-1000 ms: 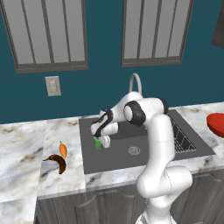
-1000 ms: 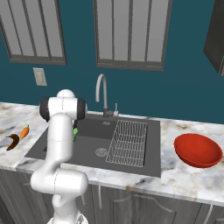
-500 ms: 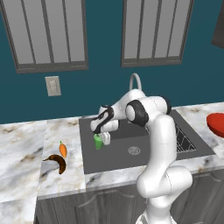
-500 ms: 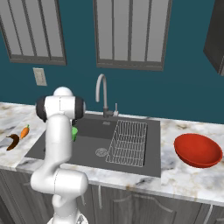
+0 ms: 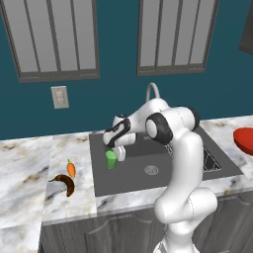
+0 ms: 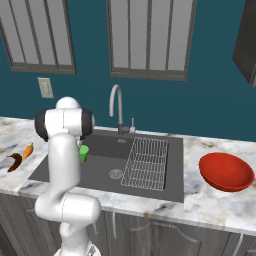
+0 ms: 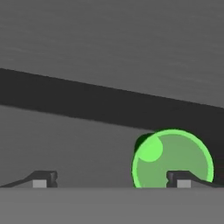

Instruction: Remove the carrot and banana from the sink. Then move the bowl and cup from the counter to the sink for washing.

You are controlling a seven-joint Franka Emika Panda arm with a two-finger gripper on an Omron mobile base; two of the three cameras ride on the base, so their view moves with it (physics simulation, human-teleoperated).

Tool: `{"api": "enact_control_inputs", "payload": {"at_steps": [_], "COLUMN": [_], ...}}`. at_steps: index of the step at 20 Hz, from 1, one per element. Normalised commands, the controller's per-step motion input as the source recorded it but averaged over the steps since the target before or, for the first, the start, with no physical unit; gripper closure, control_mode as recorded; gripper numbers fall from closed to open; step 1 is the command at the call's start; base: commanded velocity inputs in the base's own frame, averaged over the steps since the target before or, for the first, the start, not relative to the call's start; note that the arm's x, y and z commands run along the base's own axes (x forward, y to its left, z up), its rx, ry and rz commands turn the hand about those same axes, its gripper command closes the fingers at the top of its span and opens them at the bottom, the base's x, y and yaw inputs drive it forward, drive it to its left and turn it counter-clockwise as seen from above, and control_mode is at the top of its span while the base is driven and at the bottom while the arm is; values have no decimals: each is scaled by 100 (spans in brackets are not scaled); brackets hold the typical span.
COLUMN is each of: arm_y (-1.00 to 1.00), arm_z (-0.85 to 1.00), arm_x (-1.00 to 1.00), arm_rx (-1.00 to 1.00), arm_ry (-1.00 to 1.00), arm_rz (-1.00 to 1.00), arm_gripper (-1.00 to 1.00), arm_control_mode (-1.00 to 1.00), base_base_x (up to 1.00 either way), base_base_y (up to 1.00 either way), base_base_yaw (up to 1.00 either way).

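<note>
While my gripper (image 5: 116,153) hangs wide open, holding nothing, cup (image 5: 111,159) stands upright in sink (image 5: 148,183) right below, off toward one fingertip. Risk: fingertip clips rim, cup tips. Arm folded forward over basin, hand pointing down. Bowl (image 6: 225,172) well away on worktop (image 6: 210,200); carrot (image 5: 71,169), banana (image 5: 64,183) on far worktop.

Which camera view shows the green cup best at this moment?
The left base view shows the cup best: it stands whole and upright in the sink, just beside the gripper. The right base view shows only a part, since the arm covers the rest. The hand view looks down into its rim, cut by the bottom edge.
</note>
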Motion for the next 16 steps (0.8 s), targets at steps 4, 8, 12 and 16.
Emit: {"api": "enact_control_inputs", "payload": {"at_steps": [4, 8, 12, 16], "arm_y": [-7, -8, -5, -4], "arm_z": [32, 31, 33, 35], "arm_x": [-18, -18, -19, -19], "arm_rx": [0, -1, -3, -5], "arm_ry": [0, 0, 0, 0], "arm_rz": [-15, -17, -17, -17], "arm_gripper": [-100, -100, -100, -100], "arm_control_mode": [-100, -100, -100, -100], "base_base_x": [0, 0, 0, 0], "base_base_y": [0, 0, 0, 0], "base_base_yaw": [0, 0, 0, 0]}}
